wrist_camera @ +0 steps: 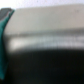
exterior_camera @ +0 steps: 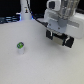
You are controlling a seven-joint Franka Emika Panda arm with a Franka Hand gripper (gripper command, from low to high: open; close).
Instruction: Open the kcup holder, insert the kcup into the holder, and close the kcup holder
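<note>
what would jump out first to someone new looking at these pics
The white robot arm's tool dominates the exterior view's upper right, hanging over the white table. Alone on the table toward that view's left stands the small white pod with a green top. The wrist view is a blur of grey and black.

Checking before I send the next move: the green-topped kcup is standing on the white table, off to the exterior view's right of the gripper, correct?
Not quite. In the exterior view the kcup does stand on the white table, but it is to the exterior view's left of the gripper, not the right, and well apart from it. The rest holds.
</note>
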